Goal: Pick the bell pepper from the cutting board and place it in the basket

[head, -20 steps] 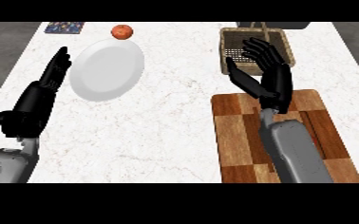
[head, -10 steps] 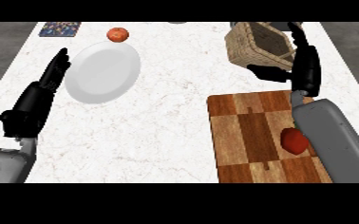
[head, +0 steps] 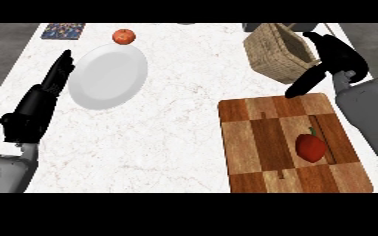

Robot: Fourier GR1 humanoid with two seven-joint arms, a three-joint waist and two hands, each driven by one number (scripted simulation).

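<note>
Hovering my right hand (head: 334,55) beside the basket (head: 275,50), fingers relaxed, grasping nothing.
Bell pepper (head: 311,147) lies on the cutting board (head: 255,145); left hand (head: 37,105) rests released on the marble bench (head: 177,120).

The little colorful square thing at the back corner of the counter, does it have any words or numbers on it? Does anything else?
Colorful square: a speckled pattern shows, but any words are too blurred to read.
White plate, cutting board, bell pepper, basket: no words, numbers or signs show on them.
</note>
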